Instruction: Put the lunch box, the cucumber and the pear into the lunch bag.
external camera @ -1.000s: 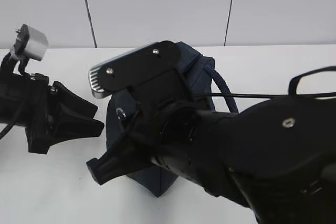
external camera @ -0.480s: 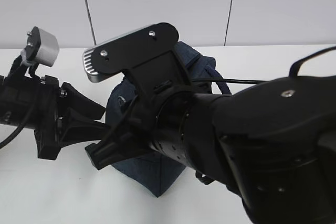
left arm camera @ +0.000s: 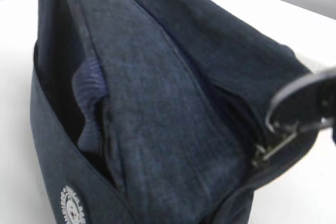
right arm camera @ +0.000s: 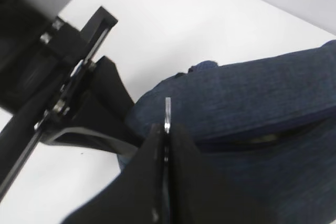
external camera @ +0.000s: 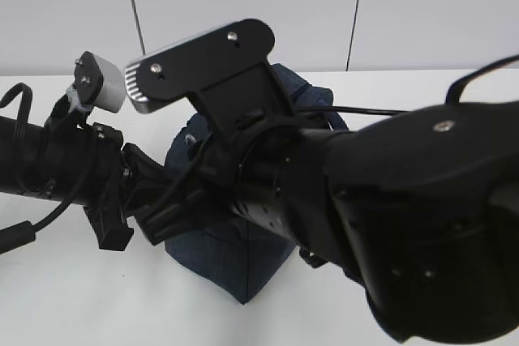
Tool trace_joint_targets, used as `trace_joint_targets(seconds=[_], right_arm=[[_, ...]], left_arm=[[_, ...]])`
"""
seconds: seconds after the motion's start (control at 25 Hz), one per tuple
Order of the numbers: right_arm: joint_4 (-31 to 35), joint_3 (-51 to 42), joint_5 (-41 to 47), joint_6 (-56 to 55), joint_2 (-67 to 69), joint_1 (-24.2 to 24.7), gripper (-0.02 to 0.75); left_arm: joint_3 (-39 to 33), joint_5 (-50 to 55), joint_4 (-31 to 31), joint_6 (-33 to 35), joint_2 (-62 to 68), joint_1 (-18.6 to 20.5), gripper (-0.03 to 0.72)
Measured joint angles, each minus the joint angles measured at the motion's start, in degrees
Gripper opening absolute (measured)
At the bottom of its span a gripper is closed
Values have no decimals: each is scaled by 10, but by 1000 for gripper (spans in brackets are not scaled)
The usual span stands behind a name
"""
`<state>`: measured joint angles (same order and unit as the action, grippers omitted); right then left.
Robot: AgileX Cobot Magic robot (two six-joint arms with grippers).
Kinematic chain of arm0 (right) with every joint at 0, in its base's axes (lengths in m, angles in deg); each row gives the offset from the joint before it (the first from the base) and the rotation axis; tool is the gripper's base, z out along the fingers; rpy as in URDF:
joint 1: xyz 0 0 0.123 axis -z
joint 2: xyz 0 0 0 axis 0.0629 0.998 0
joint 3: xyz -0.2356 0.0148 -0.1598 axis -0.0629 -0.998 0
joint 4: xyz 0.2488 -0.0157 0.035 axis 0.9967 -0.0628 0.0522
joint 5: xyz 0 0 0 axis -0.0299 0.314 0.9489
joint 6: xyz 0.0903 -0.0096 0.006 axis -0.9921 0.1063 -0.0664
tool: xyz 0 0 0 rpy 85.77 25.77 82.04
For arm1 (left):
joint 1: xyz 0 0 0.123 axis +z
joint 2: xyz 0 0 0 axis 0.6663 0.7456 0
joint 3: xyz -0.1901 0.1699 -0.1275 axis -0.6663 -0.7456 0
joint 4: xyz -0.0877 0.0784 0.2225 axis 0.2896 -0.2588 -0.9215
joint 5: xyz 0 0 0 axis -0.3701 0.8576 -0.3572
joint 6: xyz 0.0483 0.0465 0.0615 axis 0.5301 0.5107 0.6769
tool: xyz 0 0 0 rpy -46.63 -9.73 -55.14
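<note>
Right hand point(right arm camera: 166, 129) pinches the lunch bag's point(left arm camera: 173, 103) ring pull point(right arm camera: 167, 114); left hand's state seemingly unclear.

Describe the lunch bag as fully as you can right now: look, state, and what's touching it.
The lunch bag is dark navy, denim-like fabric, standing on the white table. Its top gapes open along one side, showing a dark interior and a ribbed strap. A round white logo sits low on one wall. The right gripper is shut on the metal ring pull; the left gripper's contact isn't visible.
</note>
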<state>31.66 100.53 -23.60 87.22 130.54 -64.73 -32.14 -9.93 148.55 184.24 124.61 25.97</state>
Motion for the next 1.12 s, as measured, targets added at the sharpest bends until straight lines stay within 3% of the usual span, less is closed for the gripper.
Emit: trace_joint_targets(seconds=[0.32, 0.64, 0.84, 0.96, 1.12], right_arm=[[25, 41, 42, 29, -8, 106, 0], [15, 44, 220, 24, 21, 338, 0], [9, 53, 317, 19, 101, 444, 0], [4, 70, 365, 18, 156, 482, 0], [3, 96, 384, 16, 209, 496, 0]], left_arm=[[0, -4, 2, 0, 0, 0, 13], [0, -3, -6, -4, 0, 0, 11], [-1, -6, -11, -15, 0, 0, 11], [-1, -7, -11, -22, 0, 0, 11], [-1, -13, -11, -28, 0, 0, 10]])
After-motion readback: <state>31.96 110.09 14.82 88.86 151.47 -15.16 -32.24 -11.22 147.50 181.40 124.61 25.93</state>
